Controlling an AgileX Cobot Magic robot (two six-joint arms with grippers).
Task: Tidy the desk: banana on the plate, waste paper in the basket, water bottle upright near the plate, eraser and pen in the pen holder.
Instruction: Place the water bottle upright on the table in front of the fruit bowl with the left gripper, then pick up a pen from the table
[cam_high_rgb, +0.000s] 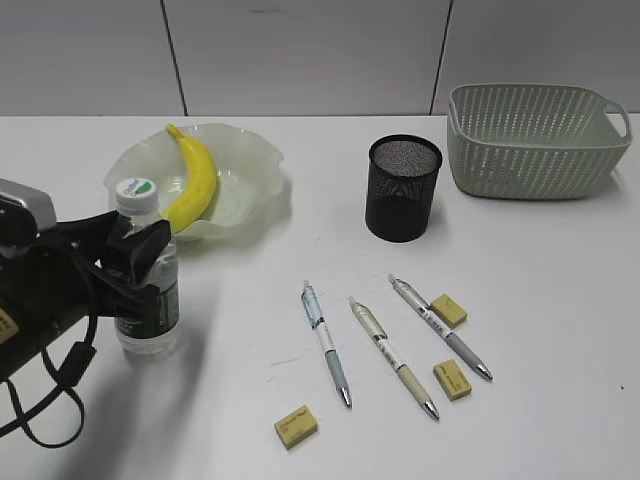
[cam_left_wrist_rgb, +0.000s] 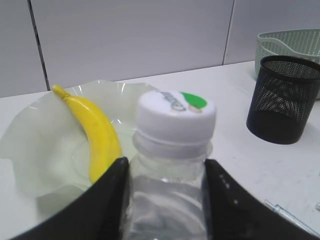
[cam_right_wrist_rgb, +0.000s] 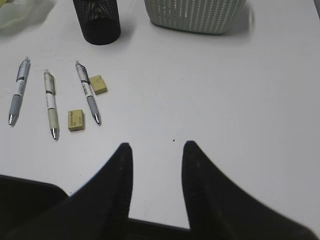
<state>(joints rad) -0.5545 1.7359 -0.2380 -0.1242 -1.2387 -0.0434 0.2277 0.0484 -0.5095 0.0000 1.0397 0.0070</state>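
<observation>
Black and matte, the left gripper (cam_left_wrist_rgb: 167, 200) closes its two fingers on either side of the clear plastic water bottle with the dark green label and white, green-topped cap (cam_high_rgb: 148, 270), just below the neck; the pads press the bottle's shoulders, so the grasp looks firm. The bottle stands upright on the white tabletop (cam_high_rgb: 540, 300), its base apparently resting there, just in front of the shallow, translucent pale-green plate with the ruffled rim (cam_high_rgb: 255, 170). That spot fits the task (upright, near the plate), so I judge this step to be at the point of release.

The curved bright-yellow banana (cam_high_rgb: 195, 178) already lies inside the plate, leaning along its left wall.

The right gripper (cam_right_wrist_rgb: 155, 150) hangs above bare tabletop with its fingers parted and nothing between them, probably waiting its turn.

Further out, three pens (cam_high_rgb: 385, 342) and three small tan erasers (cam_high_rgb: 450, 310) lie loose on the tabletop, well apart from the black cylindrical wire-mesh pen holder (cam_high_rgb: 403, 187), so that work remains. The pale grey-green slotted basket (cam_high_rgb: 535, 140) sits at the far right; no waste paper shows anywhere, and its inside is hidden.
</observation>
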